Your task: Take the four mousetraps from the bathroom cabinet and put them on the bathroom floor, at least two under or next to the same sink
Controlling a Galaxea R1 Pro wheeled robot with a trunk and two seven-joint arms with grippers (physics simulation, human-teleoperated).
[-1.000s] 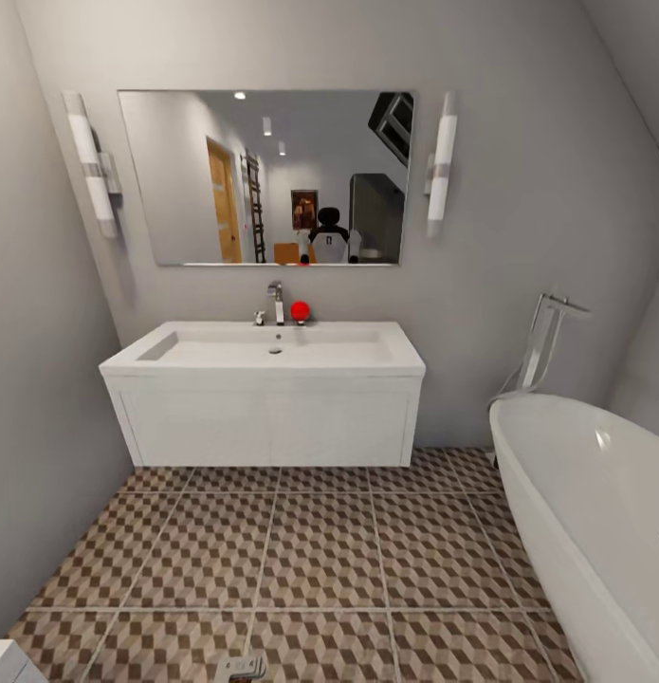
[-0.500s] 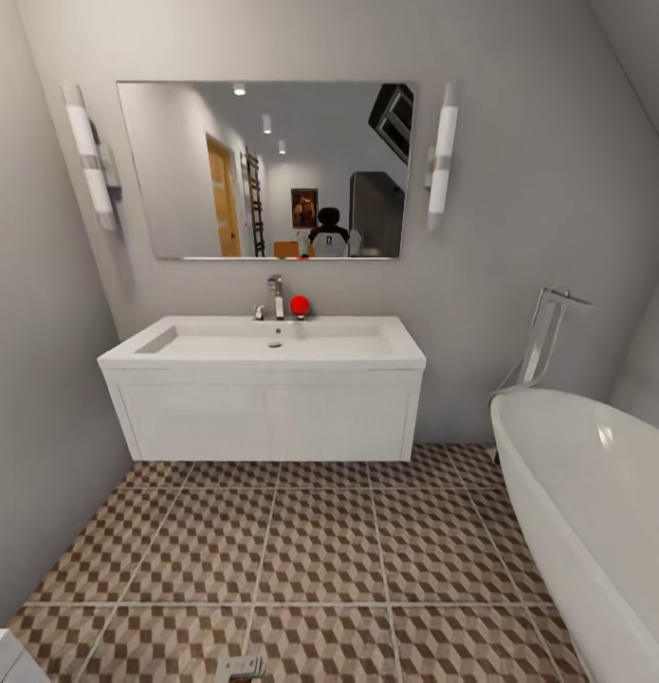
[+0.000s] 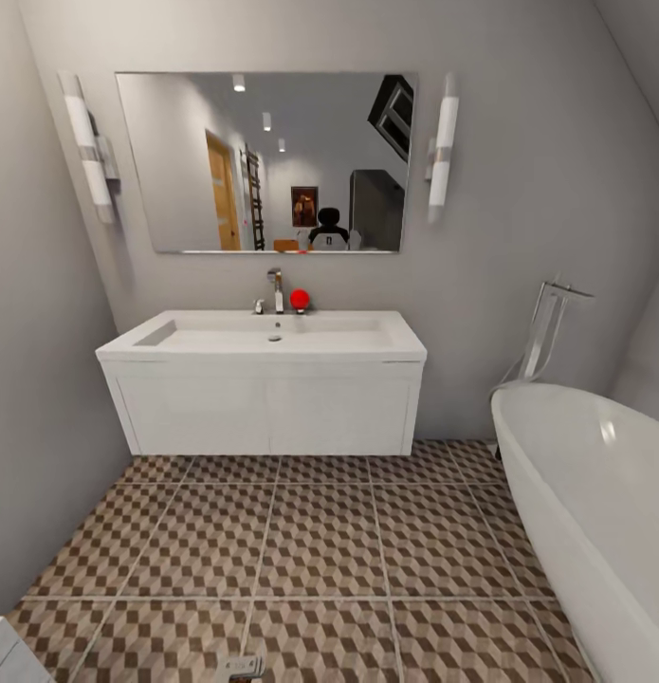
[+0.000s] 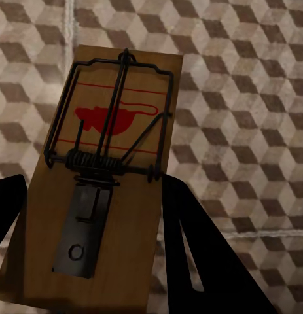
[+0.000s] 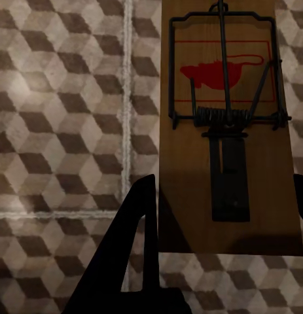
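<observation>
In the left wrist view a brown wooden mousetrap with black wire and a red mouse print sits between the black fingers of my left gripper, which is shut on it above the cube-patterned bathroom floor. My right gripper is shut on a second mousetrap in the same way over the tiles. Straight ahead in the head view hangs the wide white sink with a chrome tap, open floor stretching in front of it. The cabinet is in view.
A white oval bathtub with a chrome standing tap fills the right side. Grey walls close in on the left and behind. A mirror hangs above the basin, a small red object stands by the tap. A white corner shows at bottom left.
The whole head view has shifted: sink and mirror sit slightly higher in the picture and more floor shows. Nothing in the room itself has moved.
</observation>
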